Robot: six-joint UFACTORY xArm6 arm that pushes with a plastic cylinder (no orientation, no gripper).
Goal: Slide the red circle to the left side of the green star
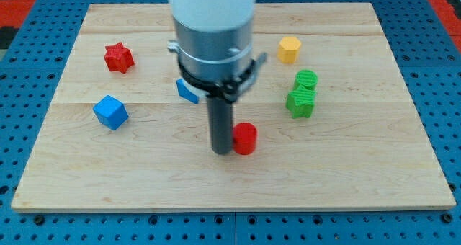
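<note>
The red circle (245,137) lies on the wooden board, below the middle. The green star (301,101) lies to its upper right, touching a green round block (306,79) just above it. My tip (220,150) stands right against the red circle's left side, touching it or nearly so. The arm's wide grey body rises above the tip and hides part of the board's middle top.
A red star (119,58) is at the upper left. A blue cube (110,112) is at the left. A blue block (187,91) is partly hidden behind the arm. A yellow hexagon (289,49) is at the upper right. The wooden board (360,166) rests on a blue pegboard.
</note>
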